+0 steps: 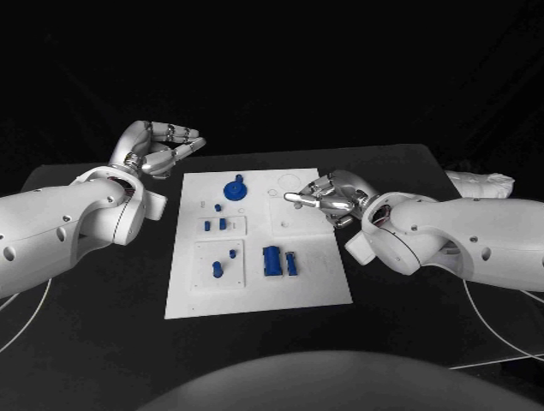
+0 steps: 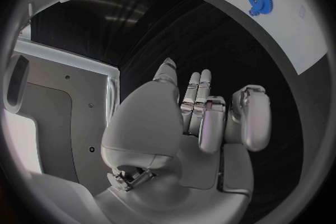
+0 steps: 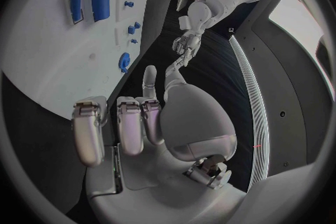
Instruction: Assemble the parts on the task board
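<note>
**Head view: both hands empty at the board's sides, blue parts lying across it**

Head view shows the board (image 1: 257, 282) flat in the middle of the tabletop (image 1: 420, 325). On it lie a blue gear (image 1: 236, 189) near the far end, three small pieces (image 1: 213, 225) at mid-board, two more small pieces (image 1: 224, 261) in the near left panel, and a larger block (image 1: 273, 260) with a slim bar (image 1: 293, 263) just beside it on the near right. Whether each piece sits seated in its slot or only rests loose, I cannot tell from here, so the scene fits either a board waiting for its parts to be fitted or one with them already placed.

For any fitting, I judge that a hand should come down squarely over one piece, pinch it by its sides, and keep clear of its neighbours, since the block and bar lie close together.

The left hand (image 1: 160, 147) hovers off the board's far left corner, fingers (image 2: 203, 102) curled in together and holding nothing. The right hand (image 1: 329, 196) sits at the board's right edge, over its far half, fingers (image 3: 130, 123) bent inward, one reaching toward the board, nothing between them.
</note>
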Controlling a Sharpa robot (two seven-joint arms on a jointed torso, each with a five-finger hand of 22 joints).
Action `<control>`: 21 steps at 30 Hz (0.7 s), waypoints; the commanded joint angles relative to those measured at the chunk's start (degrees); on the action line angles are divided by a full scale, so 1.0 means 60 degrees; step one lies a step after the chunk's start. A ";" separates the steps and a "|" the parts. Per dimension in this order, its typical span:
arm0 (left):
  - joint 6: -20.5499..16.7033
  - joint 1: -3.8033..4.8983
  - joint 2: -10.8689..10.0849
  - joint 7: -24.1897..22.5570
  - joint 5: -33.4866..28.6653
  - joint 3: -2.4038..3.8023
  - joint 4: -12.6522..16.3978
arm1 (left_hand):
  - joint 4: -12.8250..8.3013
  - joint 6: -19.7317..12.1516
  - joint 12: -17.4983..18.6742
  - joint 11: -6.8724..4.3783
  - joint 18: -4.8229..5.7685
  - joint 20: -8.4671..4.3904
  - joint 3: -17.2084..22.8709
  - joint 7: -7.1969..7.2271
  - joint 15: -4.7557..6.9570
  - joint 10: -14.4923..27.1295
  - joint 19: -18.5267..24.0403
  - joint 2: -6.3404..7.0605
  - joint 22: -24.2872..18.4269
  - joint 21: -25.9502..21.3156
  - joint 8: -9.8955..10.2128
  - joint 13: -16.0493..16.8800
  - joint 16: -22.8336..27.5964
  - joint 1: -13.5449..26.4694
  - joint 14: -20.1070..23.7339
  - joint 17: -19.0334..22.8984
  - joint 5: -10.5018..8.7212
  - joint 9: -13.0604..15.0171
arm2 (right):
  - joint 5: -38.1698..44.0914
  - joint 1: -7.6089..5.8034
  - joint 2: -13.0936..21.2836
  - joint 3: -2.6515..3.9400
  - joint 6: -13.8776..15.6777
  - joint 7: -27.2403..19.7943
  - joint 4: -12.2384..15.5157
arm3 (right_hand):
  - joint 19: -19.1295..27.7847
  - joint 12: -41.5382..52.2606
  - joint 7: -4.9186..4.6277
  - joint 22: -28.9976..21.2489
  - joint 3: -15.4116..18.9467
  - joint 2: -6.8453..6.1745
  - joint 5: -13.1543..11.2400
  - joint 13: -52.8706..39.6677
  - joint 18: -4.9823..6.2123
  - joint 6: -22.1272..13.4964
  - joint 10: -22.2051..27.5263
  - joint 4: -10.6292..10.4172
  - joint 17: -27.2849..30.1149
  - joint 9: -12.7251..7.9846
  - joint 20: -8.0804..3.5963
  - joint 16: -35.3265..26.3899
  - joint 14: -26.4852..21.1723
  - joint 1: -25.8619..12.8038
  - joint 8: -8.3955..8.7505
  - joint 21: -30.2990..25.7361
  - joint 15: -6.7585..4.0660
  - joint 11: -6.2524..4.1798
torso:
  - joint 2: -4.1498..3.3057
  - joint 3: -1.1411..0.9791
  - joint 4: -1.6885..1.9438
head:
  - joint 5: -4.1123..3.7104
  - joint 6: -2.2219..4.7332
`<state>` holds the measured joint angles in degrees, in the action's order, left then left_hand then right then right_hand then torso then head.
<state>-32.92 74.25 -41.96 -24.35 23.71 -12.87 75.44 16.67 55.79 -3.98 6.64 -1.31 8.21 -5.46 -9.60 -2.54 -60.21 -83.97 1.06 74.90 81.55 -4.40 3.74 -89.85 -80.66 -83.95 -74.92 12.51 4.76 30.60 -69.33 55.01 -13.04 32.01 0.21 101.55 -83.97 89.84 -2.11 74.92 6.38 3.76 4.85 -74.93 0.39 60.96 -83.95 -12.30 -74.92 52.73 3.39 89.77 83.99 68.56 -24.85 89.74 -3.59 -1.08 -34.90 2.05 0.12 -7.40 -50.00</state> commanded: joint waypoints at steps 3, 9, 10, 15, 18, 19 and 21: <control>0.0041 0.0006 -0.0005 -0.0098 0.0037 0.0007 0.0027 | 0.0008 0.0059 0.0034 0.0000 -0.0118 0.0029 -0.0043 0.0009 -0.0019 0.0019 -0.0128 -0.0082 0.2075 -0.0059 0.0058 -0.0011 -0.0025 0.0024 -0.1008 -0.2514 0.0014 -0.0015 | 0.1336 0.0049 0.0070 -0.0003 -0.2042 0.2262 0.0036 | -0.1004 0.0026 0.0301 0.2514 0.0337 0.0095 -0.0237 -0.2512 -0.0065 0.0012 -0.1008 -0.0334 -0.2514 0.1073 -0.0347 0.0039 0.1002 -0.0491 -0.0987 0.0043 -0.0305 -0.0293 | 0.0001 0.0016 -0.0020 | 0.0027 0.0000; 0.0042 0.0006 0.0010 -0.0088 0.0037 0.0007 0.0012 | 0.0008 0.0059 0.0034 0.0000 -0.0118 0.0029 -0.0043 0.0009 -0.0019 0.0019 -0.0128 -0.0082 0.2075 -0.0059 0.0058 -0.0011 -0.0025 0.0024 -0.1008 -0.2514 0.0014 -0.0015 | 0.2236 0.0161 0.0108 -0.0005 -0.3541 0.4028 0.0102 | -0.1004 0.0026 0.0401 0.2514 0.0405 0.0226 -0.0293 -0.2512 -0.0065 0.0231 -0.1008 -0.0395 -0.2514 0.1862 -0.0461 0.0039 0.1002 -0.0564 -0.1836 0.0043 -0.0391 -0.0403 | -0.0007 0.0010 -0.0013 | 0.0005 0.0000; 0.0045 0.0006 0.0013 -0.0087 0.0037 0.0007 0.0012 | 0.0008 0.0059 0.0034 0.0000 -0.0118 0.0029 -0.0043 0.0009 -0.0019 0.0019 -0.0128 -0.0082 0.2075 -0.0059 0.0058 -0.0011 -0.0025 0.0024 -0.1008 -0.2514 0.0014 -0.0015 | 0.2353 0.0197 0.0103 -0.0005 -0.3695 0.4246 0.0103 | -0.1004 0.0026 0.0414 0.2514 0.0422 0.0233 -0.0302 -0.2512 -0.0065 0.0355 -0.1008 -0.0393 -0.2514 0.2118 -0.0477 0.0039 0.1002 -0.0569 -0.2193 0.0043 -0.0406 -0.0416 | -0.0009 0.0010 -0.0016 | 0.0013 0.0000; 0.0056 0.0006 0.0016 -0.0080 0.0037 0.0007 0.0012 | 0.0008 0.0059 0.0034 0.0000 -0.0118 0.0029 -0.0043 0.0009 -0.0019 0.0019 -0.0128 -0.0082 0.2075 -0.0059 0.0058 -0.0011 -0.0025 0.0024 -0.1008 -0.2514 0.0014 -0.0015 | 0.2749 0.0378 -0.0005 -0.0006 -0.4076 0.4933 0.0024 | -0.1004 0.0026 0.0458 0.2514 0.0471 0.0262 -0.0302 -0.2512 -0.0065 0.0803 -0.1008 -0.0342 -0.2514 0.3087 -0.0526 0.0039 0.1002 -0.0566 -0.3524 0.0043 -0.0452 -0.0461 | -0.0015 -0.0001 -0.0018 | 0.0010 0.0000; 0.0065 0.0006 0.0012 -0.0078 0.0037 0.0007 0.0014 | 0.0008 0.0059 0.0034 0.0000 -0.0118 0.0029 -0.0043 0.0009 -0.0019 0.0019 -0.0128 -0.0082 0.2075 -0.0059 0.0058 -0.0011 -0.0025 0.0024 -0.1008 -0.2514 0.0014 -0.0015 | 0.2890 0.0438 -0.0103 -0.0006 -0.4234 0.5164 -0.0043 | -0.1004 0.0026 0.0477 0.2514 0.0488 0.0289 -0.0308 -0.2512 -0.0065 0.1041 -0.1008 -0.0317 -0.2514 0.3520 -0.0544 0.0039 0.1002 -0.0572 -0.4153 0.0043 -0.0470 -0.0479 | -0.0017 -0.0009 -0.0014 | 0.0008 0.0000; 0.0069 0.0006 0.0011 -0.0076 0.0037 0.0007 0.0015 | 0.0008 0.0059 0.0034 0.0000 -0.0118 0.0029 -0.0043 0.0009 -0.0019 0.0019 -0.0128 -0.0082 0.2075 -0.0059 0.0058 -0.0011 -0.0025 0.0024 -0.1008 -0.2514 0.0014 -0.0015 | 0.2938 0.0451 -0.0137 -0.0006 -0.4285 0.5223 -0.0065 | -0.1004 0.0026 0.0480 0.2514 0.0492 0.0295 -0.0310 -0.2512 -0.0065 0.1066 -0.1008 -0.0316 -0.2514 0.3583 -0.0548 0.0039 0.1002 -0.0578 -0.4232 0.0043 -0.0473 -0.0483 | -0.0013 -0.0008 -0.0014 | 0.0005 0.0000; 0.0072 0.0006 0.0009 -0.0074 0.0037 0.0007 0.0018 | 0.0008 0.0059 0.0034 0.0000 -0.0118 0.0029 -0.0043 0.0009 -0.0019 0.0019 -0.0128 -0.0082 0.2075 -0.0059 0.0058 -0.0011 -0.0025 0.0024 -0.1008 -0.2514 0.0014 -0.0015 | 0.3049 0.0472 -0.0201 -0.0006 -0.4365 0.5317 -0.0106 | -0.1004 0.0026 0.0483 0.2514 0.0492 0.0304 -0.0311 -0.2512 -0.0065 0.1063 -0.1008 -0.0311 -0.2514 0.3620 -0.0551 0.0039 0.1002 -0.0577 -0.4258 0.0043 -0.0476 -0.0486 | -0.0009 -0.0002 -0.0009 | 0.0003 0.0000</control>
<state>-32.92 74.25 -41.99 -24.32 23.71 -12.87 75.41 16.67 55.79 -3.98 6.64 -1.31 8.21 -5.46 -9.60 -2.54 -60.21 -83.97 1.06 74.91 81.55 -4.40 3.74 -89.85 -80.66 -83.95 -74.91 12.51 4.76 45.45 -66.59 53.98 -13.08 9.77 28.15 101.03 -84.01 89.84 0.74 74.91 9.09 5.19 3.21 -74.94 0.38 67.09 -83.99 -14.25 -74.91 74.30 0.40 89.77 84.03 65.08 -50.17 89.74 -6.17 -3.74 -34.99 2.03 0.02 -7.36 -50.00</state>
